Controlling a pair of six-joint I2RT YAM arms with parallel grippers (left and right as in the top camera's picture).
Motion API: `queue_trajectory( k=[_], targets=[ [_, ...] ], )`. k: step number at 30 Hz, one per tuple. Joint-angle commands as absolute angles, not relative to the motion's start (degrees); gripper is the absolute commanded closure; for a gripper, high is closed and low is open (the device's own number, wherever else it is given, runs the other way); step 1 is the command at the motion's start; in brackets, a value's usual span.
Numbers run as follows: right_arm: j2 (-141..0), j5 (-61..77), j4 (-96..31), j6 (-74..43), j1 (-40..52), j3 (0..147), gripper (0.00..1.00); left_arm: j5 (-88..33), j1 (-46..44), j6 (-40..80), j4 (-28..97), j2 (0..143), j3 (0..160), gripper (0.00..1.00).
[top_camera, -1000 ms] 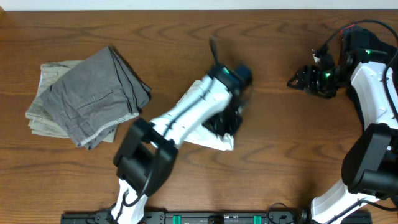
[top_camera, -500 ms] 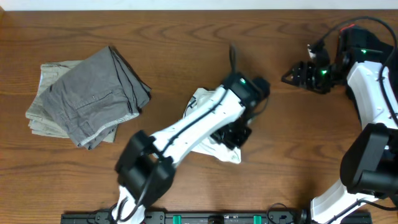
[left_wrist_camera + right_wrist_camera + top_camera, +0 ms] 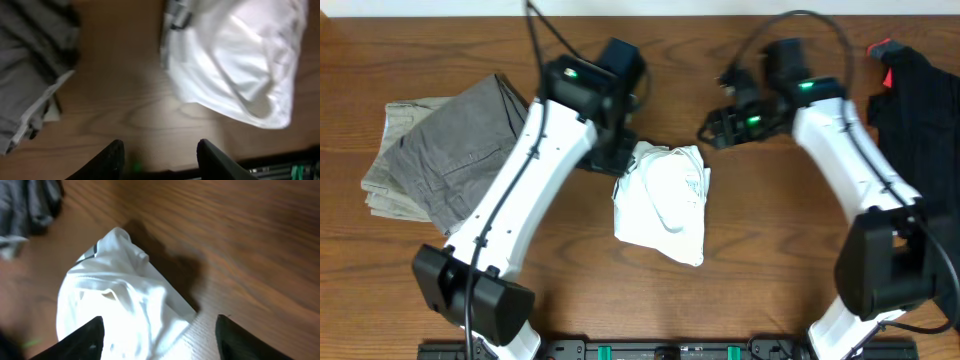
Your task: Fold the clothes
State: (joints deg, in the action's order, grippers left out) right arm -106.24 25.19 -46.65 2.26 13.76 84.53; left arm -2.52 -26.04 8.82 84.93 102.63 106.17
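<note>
The white T-shirt point(image 3: 665, 200) lies bunched in a rough fold at the table's middle. My left gripper point(image 3: 609, 157) hangs just off its back left corner, apart from it. In the left wrist view that gripper point(image 3: 162, 156) is open over bare wood, with the T-shirt point(image 3: 235, 60) ahead to the right. My right gripper point(image 3: 713, 130) hovers off the shirt's back right corner. In its wrist view it point(image 3: 160, 341) is open, and the T-shirt point(image 3: 120, 300) spreads below and between the fingers point(image 3: 85, 340). Folded grey-khaki trousers point(image 3: 460, 155) sit at the left.
A black garment point(image 3: 920, 110) lies heaped at the table's right edge, behind the right arm. The trousers point(image 3: 25, 75) come close on the left gripper's left side. Wood table point(image 3: 770, 260) surrounds the shirt.
My left gripper has opened, let go of the white T-shirt and drawn back to the left. The right arm has swung left toward the shirt, uncovering the black garment.
</note>
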Motion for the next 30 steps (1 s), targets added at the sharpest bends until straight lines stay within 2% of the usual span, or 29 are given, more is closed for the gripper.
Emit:
queue_trajectory(
  k=[1, 9, 12, 15, 18, 25, 27, 29, 30],
  targets=[
    [-106.8, 12.6, -45.9, -0.2, 18.7, 84.5, 0.36, -1.5, -22.9, 9.1, 85.2, 102.5, 106.7, 0.51],
    [-112.7, 8.5, -45.6, -2.0, 24.4, 84.5, 0.51, -1.5, -20.7, 9.1, 85.3, 102.5, 106.7, 0.51],
    [-114.5, 8.6, -45.6, -3.2, 24.4, 84.5, 0.65, -1.5, -20.7, 9.1, 85.3, 102.5, 106.7, 0.51],
    [-114.4, 8.6, -44.8, -3.2, 24.0, 84.6, 0.88, -1.5, -20.7, 9.1, 85.3, 102.5, 106.7, 0.51],
    [-112.2, 8.2, -43.8, -3.9, 22.3, 84.7, 0.94, -1.5, -20.7, 9.1, 85.3, 102.5, 106.7, 0.51],
    [-109.0, 5.8, -43.9, -4.3, 14.6, 84.6, 0.99, -1.5, -20.7, 9.1, 85.3, 102.5, 106.7, 0.50],
    [-109.3, 6.1, -45.3, -4.2, 12.8, 84.6, 0.92, -1.5, -20.7, 9.1, 85.2, 102.5, 106.7, 0.50],
    [-109.4, 6.2, -46.3, -4.2, 11.8, 84.6, 0.91, -1.5, -20.7, 9.1, 85.2, 102.5, 106.7, 0.49],
    [-109.4, 6.2, -46.7, -4.2, 11.6, 84.6, 0.85, -1.5, -20.7, 9.1, 85.2, 102.5, 106.7, 0.49]
  ],
)
